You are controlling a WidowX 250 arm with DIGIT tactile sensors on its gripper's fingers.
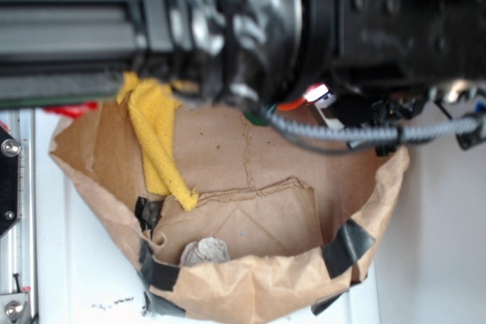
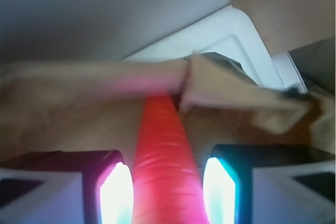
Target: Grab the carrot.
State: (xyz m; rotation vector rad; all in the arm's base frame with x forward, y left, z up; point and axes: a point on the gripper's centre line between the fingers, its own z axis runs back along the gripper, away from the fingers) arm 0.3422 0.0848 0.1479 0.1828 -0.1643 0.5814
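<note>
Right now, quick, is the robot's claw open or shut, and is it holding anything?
Gripper: closed, one finger on each side of the glossy orange plastic toy carrot. Each finger touches it, so it is gripped.

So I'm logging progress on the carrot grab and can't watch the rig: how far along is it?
Done: the approach. In the wrist view the carrot lies between the two fingers, inside the paper bag. In hand: the carrot itself; the fingers touch it on both sides, so they have closed on it. Left: lifting. The exterior view hides nearly all of the carrot behind the arm.
</note>
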